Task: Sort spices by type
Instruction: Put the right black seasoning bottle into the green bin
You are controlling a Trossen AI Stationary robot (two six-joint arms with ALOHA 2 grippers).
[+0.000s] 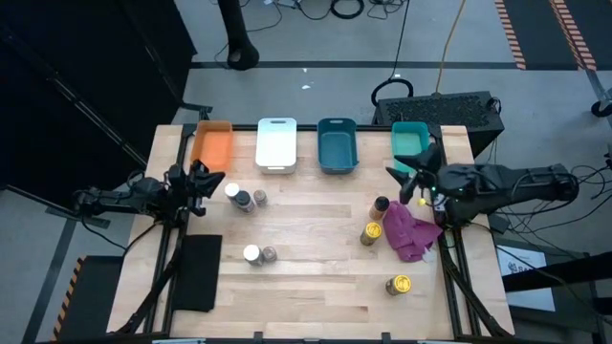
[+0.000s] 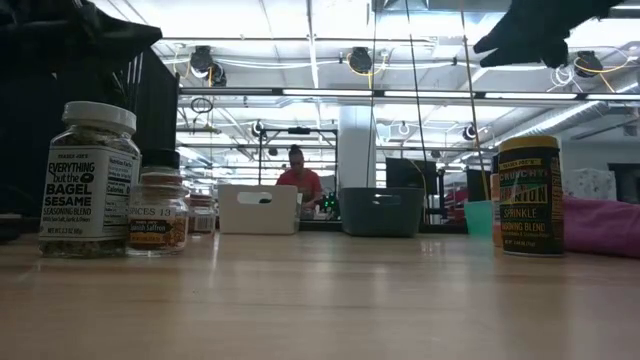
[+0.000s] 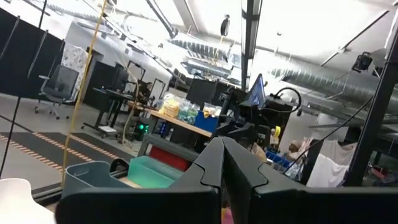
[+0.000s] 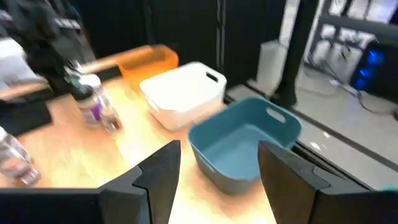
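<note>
Several small spice jars stand upright on the wooden table. A white-lidded jar, a dark one and a brown one cluster near my left gripper, which hovers shut beside the orange bin. A white-lidded jar and a brown one stand mid-table. A brown jar and two yellow-lidded jars stand near the magenta cloth. My right gripper hangs open in the air by the teal bin, holding nothing.
Four bins line the far edge: orange, white, blue and teal. A black pad lies at the near left. Bare wood lies mid-table. In the low view a person sits beyond the table.
</note>
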